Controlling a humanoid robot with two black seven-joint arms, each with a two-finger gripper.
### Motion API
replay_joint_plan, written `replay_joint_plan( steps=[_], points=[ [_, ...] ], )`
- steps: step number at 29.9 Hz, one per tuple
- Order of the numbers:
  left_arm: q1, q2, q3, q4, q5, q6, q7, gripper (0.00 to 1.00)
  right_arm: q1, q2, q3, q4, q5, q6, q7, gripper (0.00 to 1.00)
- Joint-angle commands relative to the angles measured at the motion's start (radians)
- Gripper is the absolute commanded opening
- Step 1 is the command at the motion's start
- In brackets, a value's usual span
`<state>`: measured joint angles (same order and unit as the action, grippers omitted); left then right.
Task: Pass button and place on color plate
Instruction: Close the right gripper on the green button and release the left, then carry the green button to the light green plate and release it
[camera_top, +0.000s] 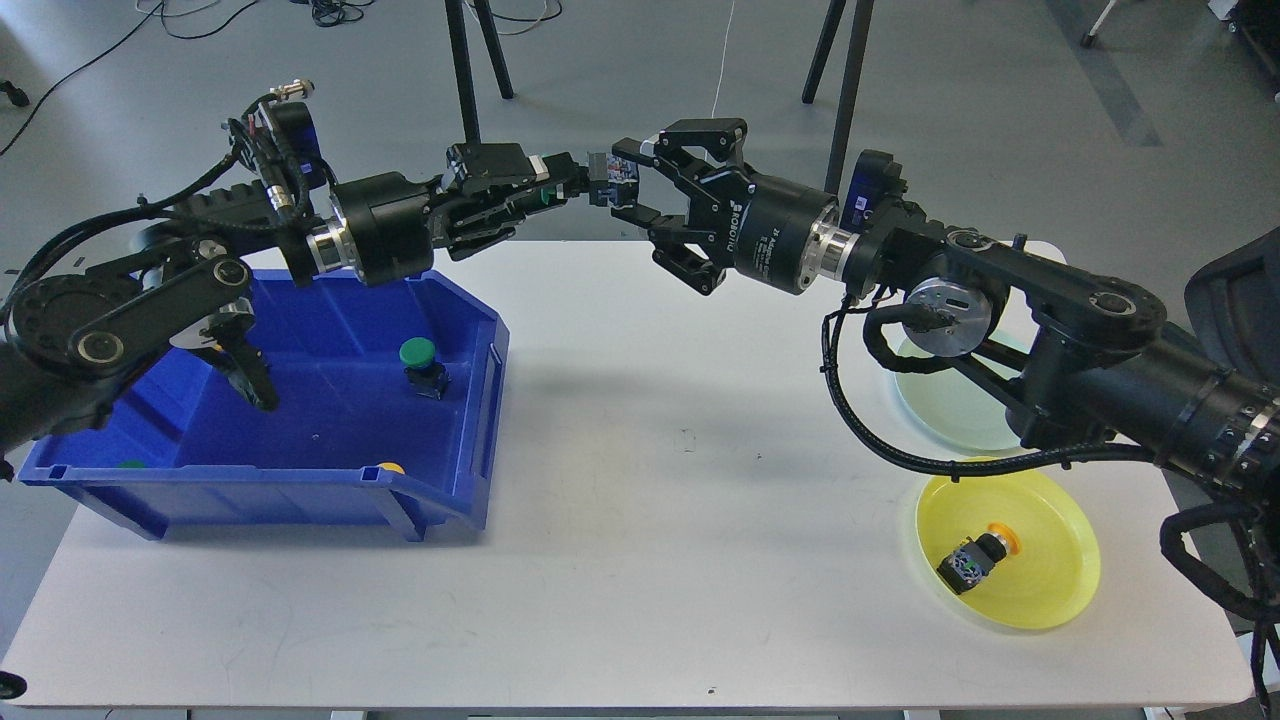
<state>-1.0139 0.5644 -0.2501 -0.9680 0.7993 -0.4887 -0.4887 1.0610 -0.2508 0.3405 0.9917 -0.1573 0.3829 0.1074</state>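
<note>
My left gripper (570, 183) is shut on a green button (603, 180), holding it in the air above the table's back edge with its black base pointing right. My right gripper (640, 195) is open, its fingers spread around the button's base, apart from it as far as I can tell. A pale green plate (965, 405) lies at the right, partly hidden by my right arm. A yellow plate (1045, 590) in front of it holds an orange button (975, 560).
A blue bin (460, 400) stands at the left of the white table (660, 560). It holds a green button (422, 365); a green cap (130, 464) and a yellow cap (390, 467) peek over its front wall. Tripod legs stand behind the table.
</note>
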Motion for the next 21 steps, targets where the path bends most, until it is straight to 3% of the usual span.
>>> replay_joint_plan(
  steps=[1, 6, 12, 14, 16, 18, 19, 21],
  points=[
    [0.0, 0.0, 0.0, 0.0, 0.0, 0.0, 0.0, 0.07, -0.001, 0.002, 0.0, -0.001, -0.001, 0.004, 0.0, 0.33],
    [0.0, 0.002, 0.002, 0.0, 0.005, 0.0, 0.0, 0.08, 0.001, 0.013, 0.005, -0.002, -0.001, -0.006, 0.035, 0.09],
    [0.0, 0.002, 0.005, 0.0, 0.008, 0.0, 0.0, 0.09, -0.004, 0.019, 0.003, 0.001, -0.001, -0.007, 0.049, 0.01],
    [0.0, 0.0, 0.002, 0.0, 0.008, 0.0, 0.0, 0.14, -0.006, 0.018, 0.003, 0.004, -0.001, -0.007, 0.049, 0.01],
    [0.0, -0.001, -0.008, 0.0, 0.005, 0.0, 0.0, 0.36, -0.007, 0.015, 0.003, 0.008, -0.001, -0.007, 0.049, 0.01],
    [0.0, -0.003, -0.009, 0.0, -0.005, 0.0, 0.0, 0.7, -0.01, 0.012, 0.003, 0.01, -0.001, -0.007, 0.049, 0.01],
    [0.0, -0.003, -0.011, 0.0, -0.009, 0.0, 0.0, 0.78, -0.012, 0.008, 0.003, 0.011, 0.001, -0.007, 0.049, 0.01],
    [0.0, -0.003, -0.011, 0.0, -0.017, 0.0, 0.0, 0.81, -0.019, 0.005, 0.012, 0.011, 0.001, -0.007, 0.049, 0.01]
  ],
)
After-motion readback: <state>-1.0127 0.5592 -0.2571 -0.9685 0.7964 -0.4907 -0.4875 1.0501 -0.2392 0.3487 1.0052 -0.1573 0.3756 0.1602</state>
